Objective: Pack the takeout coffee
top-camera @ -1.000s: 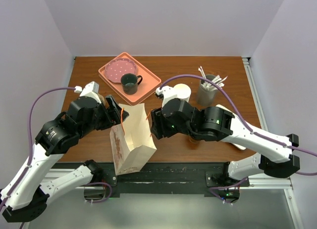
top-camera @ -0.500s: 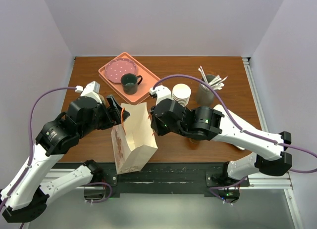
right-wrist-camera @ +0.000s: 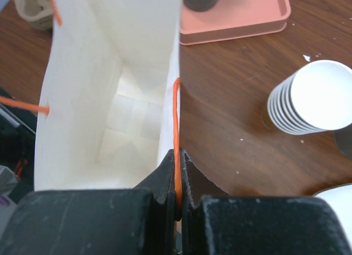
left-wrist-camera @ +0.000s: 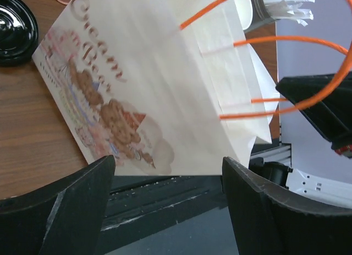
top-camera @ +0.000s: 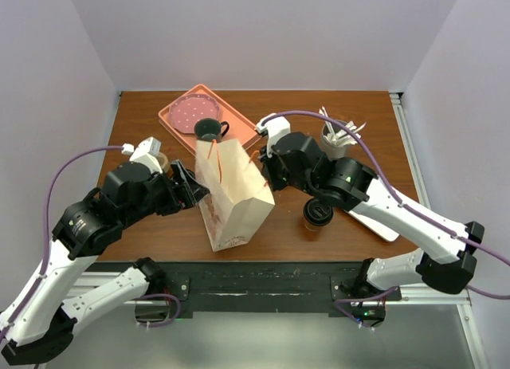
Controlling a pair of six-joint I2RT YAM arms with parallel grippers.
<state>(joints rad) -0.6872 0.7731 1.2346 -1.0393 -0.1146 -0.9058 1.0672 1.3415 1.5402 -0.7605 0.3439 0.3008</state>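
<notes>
A takeout coffee (top-camera: 317,213), a kraft cup with a black lid, stands on the table just right of the paper bag (top-camera: 235,198). Another black lid (left-wrist-camera: 12,27) shows at the upper left of the left wrist view. My right gripper (top-camera: 266,163) (right-wrist-camera: 177,156) is shut on one orange handle (right-wrist-camera: 176,109) of the bag (right-wrist-camera: 104,95), whose mouth stands open with nothing inside. My left gripper (top-camera: 191,190) (left-wrist-camera: 168,167) is open beside the bag's printed side (left-wrist-camera: 137,84), apart from it.
At the back left a pink tray (top-camera: 239,134) holds a pink plate (top-camera: 195,110) and a dark green mug (top-camera: 209,130). A stack of white paper cups (right-wrist-camera: 313,98) and a grey holder of stirrers (top-camera: 335,139) stand to the right. A white flat piece (top-camera: 378,224) lies under the right arm.
My right gripper shut on the orange handle and drew the bag toward the back right, standing it up. The coffee's black lid came into view. The left arm shifted slightly and stayed open.
</notes>
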